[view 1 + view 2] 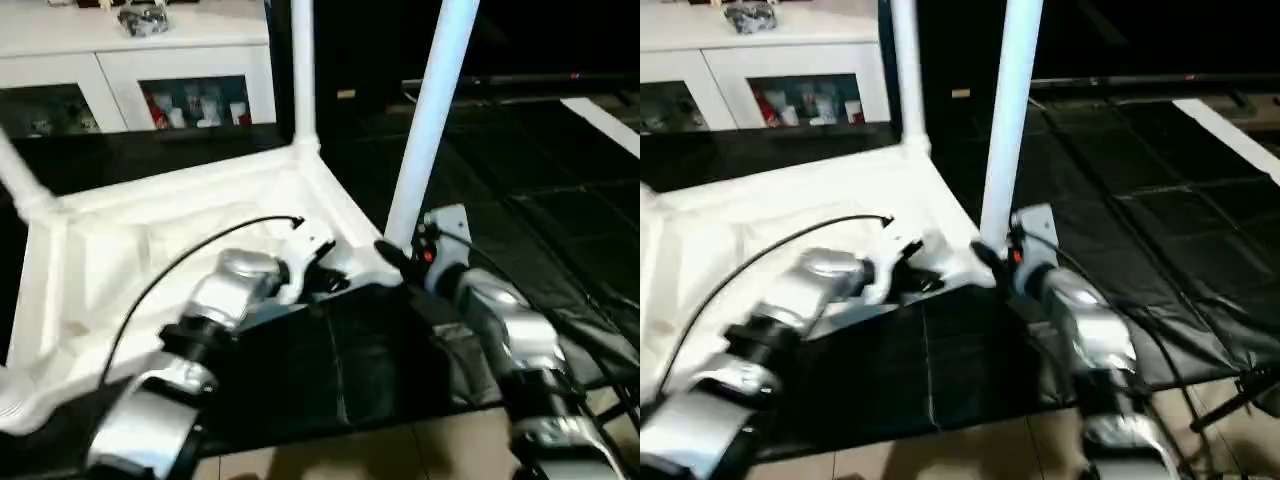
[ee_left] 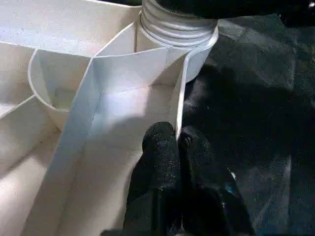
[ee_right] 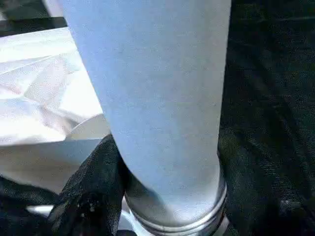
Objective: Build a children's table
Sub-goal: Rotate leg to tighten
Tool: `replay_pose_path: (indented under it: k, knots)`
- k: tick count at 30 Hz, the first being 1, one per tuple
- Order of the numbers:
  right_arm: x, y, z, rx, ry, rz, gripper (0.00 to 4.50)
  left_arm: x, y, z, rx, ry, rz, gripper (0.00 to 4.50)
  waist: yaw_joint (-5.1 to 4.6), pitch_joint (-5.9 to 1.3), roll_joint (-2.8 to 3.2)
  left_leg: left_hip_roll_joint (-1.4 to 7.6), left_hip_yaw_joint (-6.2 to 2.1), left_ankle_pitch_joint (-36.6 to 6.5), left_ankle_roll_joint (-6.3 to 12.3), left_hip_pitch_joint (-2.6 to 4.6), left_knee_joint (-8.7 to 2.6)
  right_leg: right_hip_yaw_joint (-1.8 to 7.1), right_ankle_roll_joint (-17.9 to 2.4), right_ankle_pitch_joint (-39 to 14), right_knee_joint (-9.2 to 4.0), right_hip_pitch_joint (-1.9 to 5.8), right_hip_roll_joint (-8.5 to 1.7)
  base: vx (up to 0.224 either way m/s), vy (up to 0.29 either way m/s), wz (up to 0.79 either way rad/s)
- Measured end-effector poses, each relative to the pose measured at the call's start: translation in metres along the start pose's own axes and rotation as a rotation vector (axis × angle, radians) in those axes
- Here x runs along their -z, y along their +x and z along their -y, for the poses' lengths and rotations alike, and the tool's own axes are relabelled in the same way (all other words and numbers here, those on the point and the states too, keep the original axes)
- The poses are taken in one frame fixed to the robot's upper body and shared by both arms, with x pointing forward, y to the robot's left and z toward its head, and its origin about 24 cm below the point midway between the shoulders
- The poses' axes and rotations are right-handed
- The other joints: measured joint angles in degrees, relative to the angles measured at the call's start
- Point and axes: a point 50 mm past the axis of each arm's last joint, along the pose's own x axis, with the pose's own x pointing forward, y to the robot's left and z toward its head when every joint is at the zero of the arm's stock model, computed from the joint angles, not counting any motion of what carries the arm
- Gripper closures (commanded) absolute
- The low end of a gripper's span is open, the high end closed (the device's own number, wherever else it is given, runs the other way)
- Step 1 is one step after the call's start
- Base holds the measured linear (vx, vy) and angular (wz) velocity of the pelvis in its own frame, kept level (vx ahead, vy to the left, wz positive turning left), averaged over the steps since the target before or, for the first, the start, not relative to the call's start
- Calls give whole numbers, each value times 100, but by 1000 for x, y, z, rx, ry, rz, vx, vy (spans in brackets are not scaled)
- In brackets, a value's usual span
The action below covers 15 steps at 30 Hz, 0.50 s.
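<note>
The children's table lies upside down on a black mat, its white ribbed top facing up. A white leg stands upright in the near right corner, its threaded base seated at the socket. My right gripper is closed around this leg low down, one black finger pressed against its side. My left gripper is shut on the top's thin rim wall just beside that corner. Another leg stands in the far corner, and one more at the left.
A white cabinet with glass doors stands behind the table. The black mat spreads to the right, with tan floor at the near edge. A black cable arcs over my left forearm. A curved rib sits inside the rim.
</note>
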Motion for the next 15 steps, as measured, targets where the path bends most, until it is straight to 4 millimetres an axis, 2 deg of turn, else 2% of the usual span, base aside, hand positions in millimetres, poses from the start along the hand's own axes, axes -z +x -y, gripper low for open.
replay_pose_path:
  k: [1,2,6,8,11,13,15]
  knots:
    - [0,0,0,3,-1,1,206,0,0,0,-3,0,-1,450,-3,0,0,0,0,0,0,0,0,0,0,0,-1,0,0,0,0,0]
    - [0,1,0,4,-2,6,137,-1,0,0,-5,2,-3,450,-3,0,0,0,0,0,0,-2,0,0,0,0,-1,-2,0,0,0,0]
    - [1,0,-2,-6,-13,24,131,-3,0,1,-7,19,-8,450,0,1,-1,0,0,1,0,-21,0,0,-1,1,0,-23,0,0,0,0]
    - [2,-4,0,-14,-22,32,100,-4,-1,2,5,27,-9,450,11,1,0,0,0,1,1,-36,0,0,-1,1,0,-36,0,0,0,0]
    - [3,-13,4,-75,-42,50,81,-4,-3,2,42,73,-3,450,26,1,1,2,-1,6,14,-73,1,-3,-1,1,0,-65,0,0,0,0]
    - [5,-19,8,-112,-55,58,46,-3,-5,2,69,93,0,450,33,1,2,2,-1,15,34,-81,2,-3,-1,1,1,-72,0,0,0,0]
    - [5,-25,13,-156,-75,58,43,-2,-8,1,93,117,1,450,35,3,5,2,-1,16,36,-82,5,-4,-1,1,2,-73,0,0,0,0]
